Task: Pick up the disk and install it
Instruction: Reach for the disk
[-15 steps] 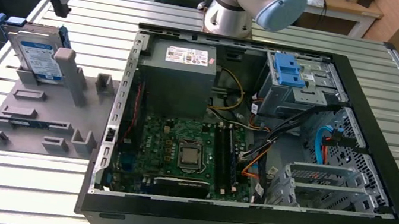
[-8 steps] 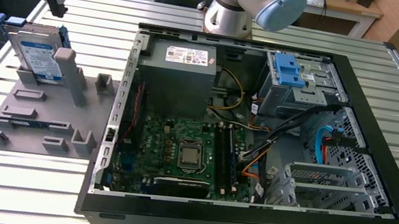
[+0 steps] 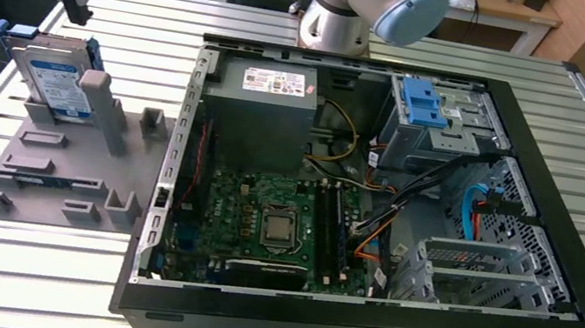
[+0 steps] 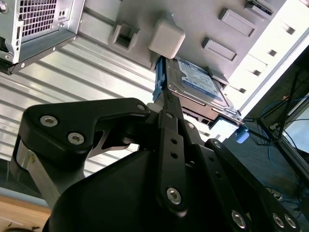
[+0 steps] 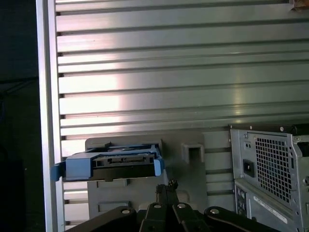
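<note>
The disk (image 3: 52,82) stands on edge, leaning a little, in a slot at the far end of a grey moulded holder (image 3: 43,177) that lies on the slatted metal bench (image 3: 16,279). The holder sits just beside the open computer case (image 3: 555,285), on the exterior view's left of it. The disk's white-and-blue label face shows, with blue rails along its edges. The arm (image 3: 347,5) reaches across to that side, and its black jaws hang above the disk's upper end, near it but apart from it. They are pressed together at the tips and have hold of nothing. In the second wrist view the disk (image 4: 195,79) lies just past the closed fingertips, label showing. In the first wrist view its connector edge and blue rails (image 5: 113,164) face the camera, just beyond the tips. Inside the case, a grey metal box (image 3: 265,116) with a white sticker sits above the green board (image 3: 261,212). A bright blue latch bracket (image 3: 422,101) tops the drive cage at the far corner.
</note>
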Available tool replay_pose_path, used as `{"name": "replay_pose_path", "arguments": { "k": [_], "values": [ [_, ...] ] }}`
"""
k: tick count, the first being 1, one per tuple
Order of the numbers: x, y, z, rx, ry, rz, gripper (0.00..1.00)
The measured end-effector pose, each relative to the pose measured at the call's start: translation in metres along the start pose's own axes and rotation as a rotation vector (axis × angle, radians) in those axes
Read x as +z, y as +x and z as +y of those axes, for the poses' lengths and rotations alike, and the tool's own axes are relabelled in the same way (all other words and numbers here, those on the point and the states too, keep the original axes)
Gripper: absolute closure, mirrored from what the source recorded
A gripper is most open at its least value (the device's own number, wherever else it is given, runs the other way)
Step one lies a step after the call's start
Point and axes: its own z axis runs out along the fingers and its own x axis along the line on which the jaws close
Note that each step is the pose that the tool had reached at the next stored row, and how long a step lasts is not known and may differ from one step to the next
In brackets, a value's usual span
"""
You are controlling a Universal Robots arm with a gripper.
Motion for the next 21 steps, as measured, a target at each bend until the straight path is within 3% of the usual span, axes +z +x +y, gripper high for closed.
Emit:
{"name": "replay_pose_path", "arguments": {
  "k": [21],
  "values": [
    [0.0023, 0.0249, -0.002, 0.0, 0.0, 0.0, 0.89]
  ]
}}
